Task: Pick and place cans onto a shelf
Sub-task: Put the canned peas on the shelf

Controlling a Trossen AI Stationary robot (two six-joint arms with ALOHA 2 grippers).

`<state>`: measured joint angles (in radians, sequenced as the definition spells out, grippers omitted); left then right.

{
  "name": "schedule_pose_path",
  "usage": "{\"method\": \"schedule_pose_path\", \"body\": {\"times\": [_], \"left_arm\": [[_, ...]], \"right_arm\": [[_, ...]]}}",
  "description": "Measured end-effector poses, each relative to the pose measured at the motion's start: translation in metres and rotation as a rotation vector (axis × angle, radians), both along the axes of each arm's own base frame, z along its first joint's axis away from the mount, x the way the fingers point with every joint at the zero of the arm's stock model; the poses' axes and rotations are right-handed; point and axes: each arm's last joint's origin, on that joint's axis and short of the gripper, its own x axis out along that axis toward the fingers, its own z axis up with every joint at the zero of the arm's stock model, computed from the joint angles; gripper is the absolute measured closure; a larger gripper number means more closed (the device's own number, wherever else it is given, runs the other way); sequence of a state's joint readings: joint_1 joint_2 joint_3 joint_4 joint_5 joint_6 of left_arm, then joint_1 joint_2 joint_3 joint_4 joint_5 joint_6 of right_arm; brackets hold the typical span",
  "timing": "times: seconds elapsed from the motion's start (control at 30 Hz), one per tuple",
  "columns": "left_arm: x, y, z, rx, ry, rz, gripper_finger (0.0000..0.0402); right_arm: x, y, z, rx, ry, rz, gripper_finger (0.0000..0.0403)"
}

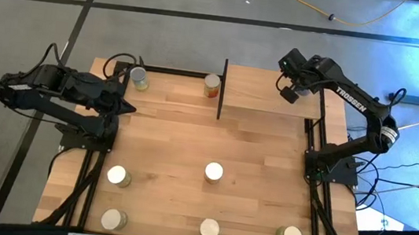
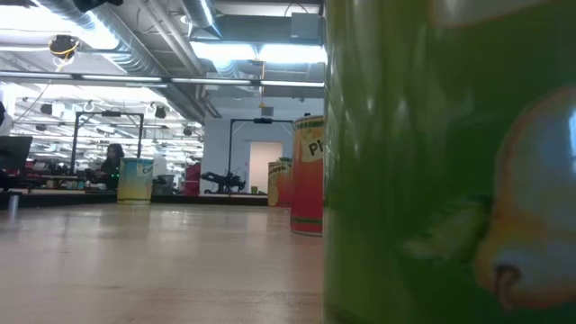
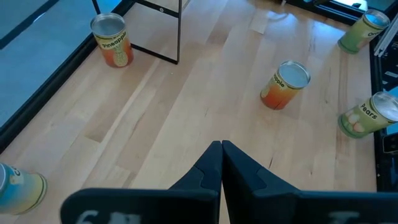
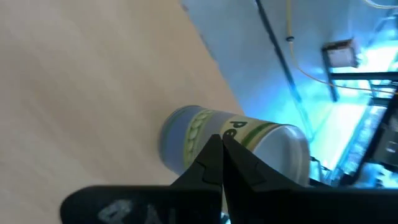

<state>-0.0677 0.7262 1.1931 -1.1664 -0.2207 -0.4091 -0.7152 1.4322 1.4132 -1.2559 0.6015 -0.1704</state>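
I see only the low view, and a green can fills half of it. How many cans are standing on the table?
Observer: The high view shows seven cans on the table.
Operator: Where is the left gripper?
Observer: The left gripper is shut and empty, at the table's left rear.
Operator: And the right one?
Observer: The right gripper is shut over the shelf. Its wrist view shows a blue-and-cream can just ahead of it.
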Motion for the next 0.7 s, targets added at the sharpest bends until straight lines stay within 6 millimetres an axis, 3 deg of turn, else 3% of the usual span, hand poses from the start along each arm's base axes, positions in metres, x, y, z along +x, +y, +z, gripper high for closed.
{"method": "schedule_pose_path", "body": {"times": [0.27,0.5,0.6,0.7], "left_arm": [[0.0,0.0,0.0,0.0,0.0,0.0,0.0401],[0.0,0.0,0.0,-0.001,0.0,0.0,0.0401],[0.0,0.0,0.0,-0.001,0.0,0.0,0.0401],[0.0,0.0,0.0,-0.001,0.0,0.0,0.0401]], "right_arm": [[0.002,-0.006,0.002,-0.048,-0.009,0.021,0.0403],[0.004,0.013,0.01,0.189,-0.119,0.087,0.0403],[-0.005,0.022,0.009,0.302,-0.07,0.048,0.0403],[-0.012,0.024,0.006,0.298,0.009,-0.006,0.0403]]}}
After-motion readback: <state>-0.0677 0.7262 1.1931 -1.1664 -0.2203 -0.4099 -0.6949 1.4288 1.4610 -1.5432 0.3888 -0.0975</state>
